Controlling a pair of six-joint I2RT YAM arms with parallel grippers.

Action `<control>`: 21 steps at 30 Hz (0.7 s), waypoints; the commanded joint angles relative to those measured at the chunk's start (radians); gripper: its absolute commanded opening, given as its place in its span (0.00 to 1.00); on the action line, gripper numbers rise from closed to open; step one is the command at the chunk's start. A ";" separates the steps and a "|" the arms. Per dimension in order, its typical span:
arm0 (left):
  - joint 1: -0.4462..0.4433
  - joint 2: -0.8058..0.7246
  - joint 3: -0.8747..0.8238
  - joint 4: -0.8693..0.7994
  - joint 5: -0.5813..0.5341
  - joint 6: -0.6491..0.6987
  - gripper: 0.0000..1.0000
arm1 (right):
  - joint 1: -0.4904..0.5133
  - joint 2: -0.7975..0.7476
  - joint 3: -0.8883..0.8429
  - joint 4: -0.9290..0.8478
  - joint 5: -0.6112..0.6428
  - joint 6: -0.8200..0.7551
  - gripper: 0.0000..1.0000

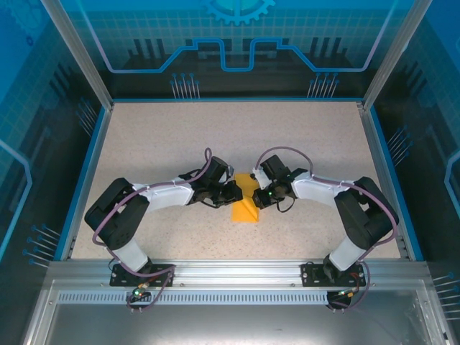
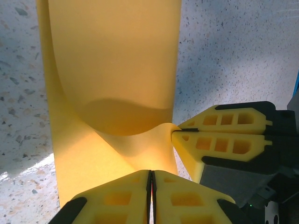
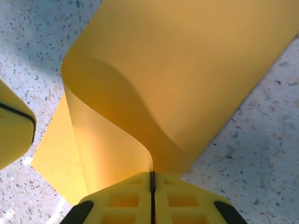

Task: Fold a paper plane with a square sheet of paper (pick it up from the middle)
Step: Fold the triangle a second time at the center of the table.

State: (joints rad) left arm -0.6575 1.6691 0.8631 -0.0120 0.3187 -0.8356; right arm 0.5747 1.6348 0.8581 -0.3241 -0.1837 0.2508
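Pinching an edge of the square sheet of paper (image 3: pixel 187 70) in my shut right gripper (image 3: pixel 152 186), I judged the sheet curling up just ahead light, limp, crease-prone and best held by that edge, my slightly open left gripper (image 2: pixel 150 191) touching it alongside, grip unclear.

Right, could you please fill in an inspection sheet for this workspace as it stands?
Surface: speckled beige table, no spills seen.
Job's things: thin orange-yellow paper sheet, curled over itself, lower part flat on the table.
Clutter: nothing seen.
Grippers: left gripper slightly open at the sheet, right gripper shut on it, close together.
Cables: purple cables looped along both arms, off the paper.
Surroundings: blue translucent enclosure walls.
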 commanded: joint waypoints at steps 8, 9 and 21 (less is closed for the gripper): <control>-0.008 0.006 0.033 -0.025 0.032 0.019 0.12 | -0.019 0.029 0.015 -0.020 0.027 0.006 0.08; -0.008 0.006 0.033 -0.025 0.034 0.019 0.12 | -0.018 0.032 0.015 -0.020 0.027 0.006 0.08; -0.010 0.011 0.031 -0.023 0.039 0.021 0.12 | -0.019 0.012 0.047 -0.009 0.001 0.004 0.09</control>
State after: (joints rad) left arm -0.6575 1.6691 0.8635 -0.0189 0.3309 -0.8352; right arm 0.5739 1.6623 0.8848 -0.3222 -0.1654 0.2535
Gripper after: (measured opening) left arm 0.116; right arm 0.084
